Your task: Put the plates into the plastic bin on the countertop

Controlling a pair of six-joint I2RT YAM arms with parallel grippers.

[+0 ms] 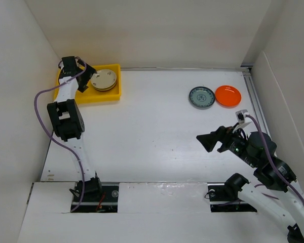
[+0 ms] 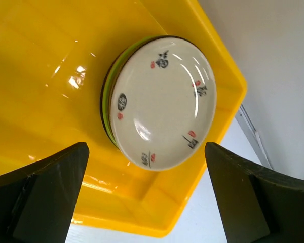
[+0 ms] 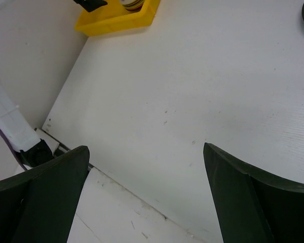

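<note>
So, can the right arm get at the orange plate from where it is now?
Probably yes. The right hand is open and empty, and only bare countertop lies between it and the orange plate. The teal-patterned plate sits close at its left, so come in from the near side.

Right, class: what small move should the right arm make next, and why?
Probably reach the open, empty right claw toward the teal plate. That plate and the orange plate beside it lie outside the yellow bin, on this arm's side of the counter.
</note>
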